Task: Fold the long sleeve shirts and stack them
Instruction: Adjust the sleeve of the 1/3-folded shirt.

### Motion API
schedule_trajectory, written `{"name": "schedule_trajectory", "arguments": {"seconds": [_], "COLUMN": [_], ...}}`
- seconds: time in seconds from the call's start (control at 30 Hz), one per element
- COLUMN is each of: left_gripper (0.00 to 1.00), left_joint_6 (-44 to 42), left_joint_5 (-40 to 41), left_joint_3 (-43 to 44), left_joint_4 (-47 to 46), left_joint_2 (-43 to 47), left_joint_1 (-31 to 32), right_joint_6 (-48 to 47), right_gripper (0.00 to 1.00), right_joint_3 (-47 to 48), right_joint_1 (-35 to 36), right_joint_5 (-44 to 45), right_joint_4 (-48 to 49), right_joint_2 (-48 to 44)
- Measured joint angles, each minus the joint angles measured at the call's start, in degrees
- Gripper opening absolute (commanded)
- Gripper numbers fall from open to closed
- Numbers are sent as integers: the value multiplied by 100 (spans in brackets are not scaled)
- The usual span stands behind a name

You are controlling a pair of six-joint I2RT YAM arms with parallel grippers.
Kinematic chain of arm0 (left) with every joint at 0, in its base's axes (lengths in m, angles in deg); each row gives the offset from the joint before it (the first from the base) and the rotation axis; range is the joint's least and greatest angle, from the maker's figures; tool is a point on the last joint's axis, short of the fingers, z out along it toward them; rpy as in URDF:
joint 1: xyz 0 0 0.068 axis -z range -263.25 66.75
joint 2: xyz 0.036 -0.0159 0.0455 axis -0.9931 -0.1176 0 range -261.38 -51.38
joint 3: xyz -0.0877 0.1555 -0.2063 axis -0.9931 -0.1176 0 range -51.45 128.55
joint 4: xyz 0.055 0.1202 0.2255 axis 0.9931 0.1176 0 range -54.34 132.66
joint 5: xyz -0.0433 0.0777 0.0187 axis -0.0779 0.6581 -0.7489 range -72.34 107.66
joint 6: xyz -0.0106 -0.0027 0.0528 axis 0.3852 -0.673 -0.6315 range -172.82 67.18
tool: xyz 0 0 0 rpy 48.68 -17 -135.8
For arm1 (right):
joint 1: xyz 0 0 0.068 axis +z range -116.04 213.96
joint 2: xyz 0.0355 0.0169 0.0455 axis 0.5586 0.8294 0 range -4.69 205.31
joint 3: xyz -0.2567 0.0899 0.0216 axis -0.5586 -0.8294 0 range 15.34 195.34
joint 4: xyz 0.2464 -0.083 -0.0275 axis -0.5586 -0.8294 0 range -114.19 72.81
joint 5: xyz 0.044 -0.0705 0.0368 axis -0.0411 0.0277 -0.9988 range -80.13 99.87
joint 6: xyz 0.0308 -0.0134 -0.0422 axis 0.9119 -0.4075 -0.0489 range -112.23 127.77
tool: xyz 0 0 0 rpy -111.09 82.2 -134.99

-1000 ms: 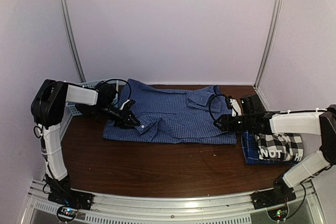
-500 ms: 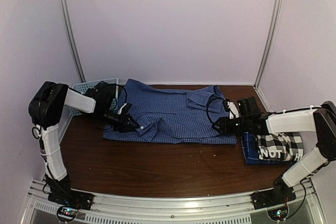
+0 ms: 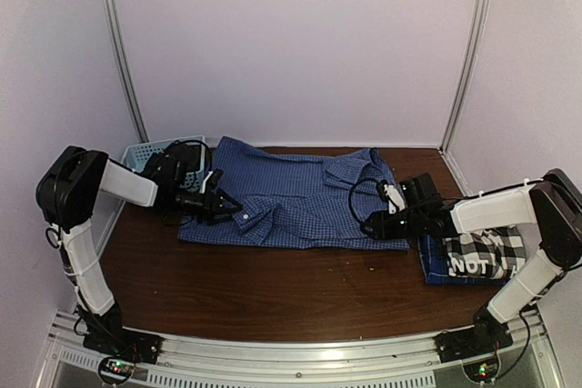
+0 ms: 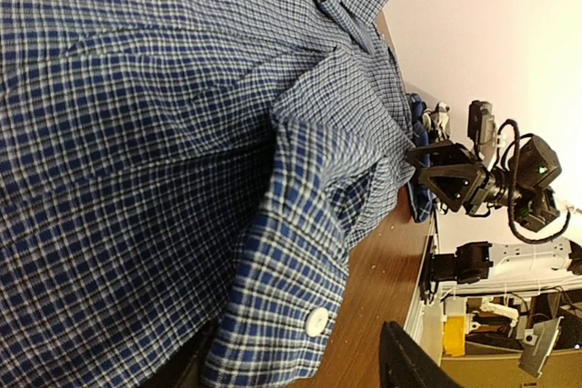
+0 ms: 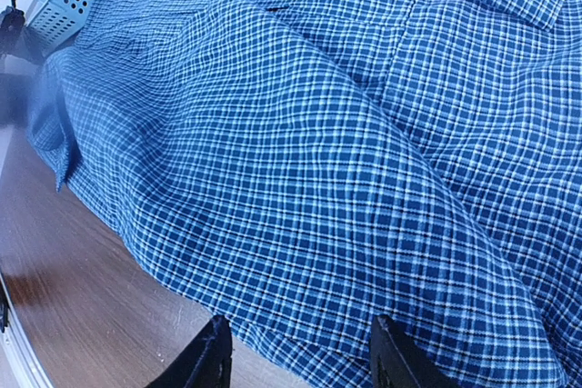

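On the blue fine-check shirt (image 3: 309, 195), the cuff (image 4: 293, 311) is now released by the left pincer (image 3: 227, 207); the right pincer (image 3: 369, 225) is held unclenched. The sleeve fold is judged placed.

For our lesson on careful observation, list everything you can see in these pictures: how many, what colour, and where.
blue fine-check shirt: one, blue and white, spread across the middle of the table
black-and-white plaid shirt: one, black and white with white lettering, folded, on top of the stack at the right
darker blue plaid shirt: one, dark blue, folded, beneath the black-and-white one
basket: one, light blue, far left corner
table: one, brown wood, under everything
left hand: one, black, open, at the blue shirt's cuff
right hand: one, black, open, at the blue shirt's right near edge
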Motion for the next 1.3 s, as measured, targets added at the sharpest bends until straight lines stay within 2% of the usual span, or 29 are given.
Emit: {"name": "schedule_trajectory", "arguments": {"seconds": [0.2, 0.5, 0.67, 0.7, 0.93, 1.3], "left_gripper": [42, 15, 0, 0, 0, 0], "left_joint_6": [302, 970, 1047, 1036, 787, -310], "left_joint_5": [92, 254, 256, 254, 127, -39], "left_joint_3": [-361, -933, -927, -918, -503, 767], "left_joint_4": [-592, -1832, -2063, -2039, -1320, 1233], "left_joint_2": [0, -2, -2, -2, -2, -2], "left_joint_1": [166, 444, 442, 442, 334, 44], "right_joint_6": [0, 50, 83, 81, 13, -52], "right_gripper": [52, 52, 52, 52, 52, 53], "right_joint_3": [94, 127, 127, 127, 127, 326], "right_joint_1": [33, 127, 138, 140, 140, 138], "right_joint_5": [2, 4, 81, 120, 400, 802], "right_joint_4": [-28, -28, -33, -39, -203, -323], "right_joint_2": [26, 168, 168, 168, 155, 284]}}
